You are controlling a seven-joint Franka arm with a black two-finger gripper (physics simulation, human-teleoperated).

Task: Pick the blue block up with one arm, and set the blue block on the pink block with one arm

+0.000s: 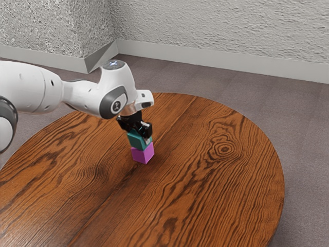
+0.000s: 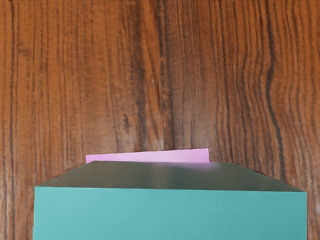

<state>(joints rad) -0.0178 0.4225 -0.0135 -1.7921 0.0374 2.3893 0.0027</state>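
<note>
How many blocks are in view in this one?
2. The teal block is gripped in the jaws, atop the pink block, which stands on the table. The arm covers some table, so more could be hidden.

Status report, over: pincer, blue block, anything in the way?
Pincer shut on blue block. Blue block sits atop pink block, slightly offset, not yet released. Stack stands on wooden table; nothing in the way.
</note>
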